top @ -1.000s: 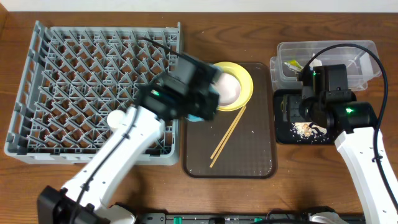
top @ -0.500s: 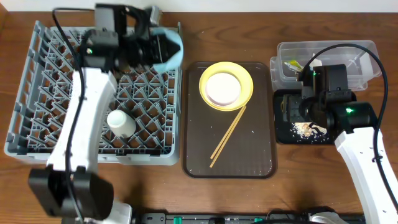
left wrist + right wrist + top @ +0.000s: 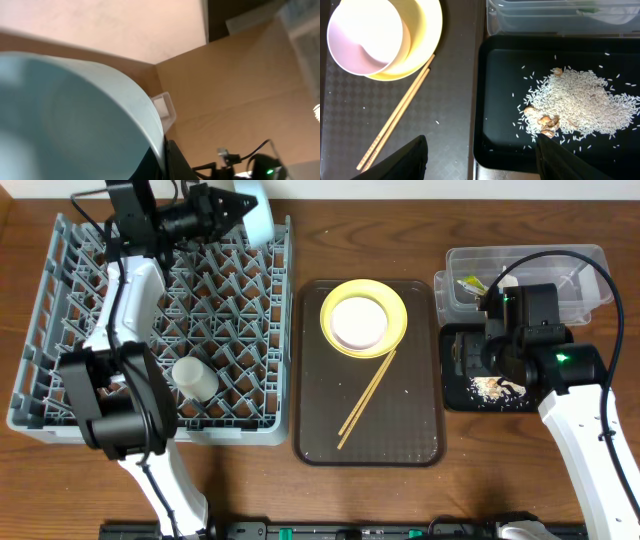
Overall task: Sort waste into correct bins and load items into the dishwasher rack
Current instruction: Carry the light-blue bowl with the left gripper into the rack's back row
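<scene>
While left gripper [image 3: 234, 203] grips, bowl [image 3: 259, 210] at rack [image 3: 60, 330] edge

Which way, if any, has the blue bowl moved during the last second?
Yes. The blue bowl, held by the left gripper, went from the rack's right edge beside the brown tray to the rack's far edge.

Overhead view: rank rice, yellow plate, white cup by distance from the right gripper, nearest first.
1. Rice, in the black tray, at the right gripper.
2. Yellow plate, to the left on the brown tray.
3. White cup, farthest left, in the rack.
</scene>
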You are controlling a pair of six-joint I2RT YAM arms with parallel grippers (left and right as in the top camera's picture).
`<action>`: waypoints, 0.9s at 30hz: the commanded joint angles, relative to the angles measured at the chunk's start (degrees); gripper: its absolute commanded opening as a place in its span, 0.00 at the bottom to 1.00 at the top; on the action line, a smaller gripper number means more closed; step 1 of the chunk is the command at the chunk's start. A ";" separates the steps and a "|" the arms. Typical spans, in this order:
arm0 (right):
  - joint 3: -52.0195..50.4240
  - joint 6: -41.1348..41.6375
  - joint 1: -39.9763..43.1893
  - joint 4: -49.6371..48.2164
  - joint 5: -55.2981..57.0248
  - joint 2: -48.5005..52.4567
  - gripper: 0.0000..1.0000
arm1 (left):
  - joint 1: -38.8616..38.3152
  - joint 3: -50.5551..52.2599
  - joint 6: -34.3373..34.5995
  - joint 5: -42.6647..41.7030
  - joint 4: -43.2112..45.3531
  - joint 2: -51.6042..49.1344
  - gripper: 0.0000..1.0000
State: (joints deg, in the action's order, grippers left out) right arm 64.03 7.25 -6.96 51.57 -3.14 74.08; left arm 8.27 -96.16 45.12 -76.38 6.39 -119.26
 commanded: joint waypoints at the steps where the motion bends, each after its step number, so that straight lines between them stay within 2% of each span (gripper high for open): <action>1: 1.09 0.85 0.42 0.11 0.31 -0.33 0.67 | 1.14 -0.81 6.69 -4.44 -0.37 -2.80 0.06; 11: 1.09 0.85 0.42 0.26 0.31 -0.33 0.67 | 2.84 -0.61 5.95 -5.44 -0.26 -6.95 0.06; 27: 1.09 0.87 0.42 0.52 0.28 -0.33 0.67 | 5.05 1.92 2.73 -5.09 -0.28 -7.43 0.06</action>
State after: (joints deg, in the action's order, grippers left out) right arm 64.03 7.25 -6.96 51.86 -3.14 74.08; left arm 13.34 -95.15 49.30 -80.75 6.00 -125.91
